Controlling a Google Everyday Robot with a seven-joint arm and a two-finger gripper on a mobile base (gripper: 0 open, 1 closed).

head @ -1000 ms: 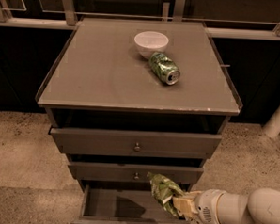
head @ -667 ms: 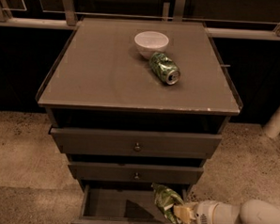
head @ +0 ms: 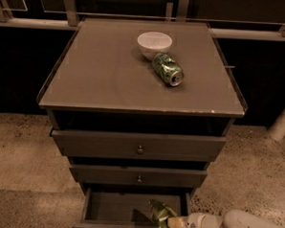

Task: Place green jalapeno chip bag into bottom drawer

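With the gripper [head: 173, 226] clamped on the crumpled green foil chip bag [head: 159, 212], bag hangs just inside the grey bottom drawer [head: 87, 205], near its front-right rim; open floor lies left of gripper.

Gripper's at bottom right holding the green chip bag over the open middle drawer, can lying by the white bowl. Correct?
Not quite. The camera view shows the gripper, bottom right, holding the green jalapeno chip bag over the open bottom drawer, not the middle one. The can does lie by the white bowl.
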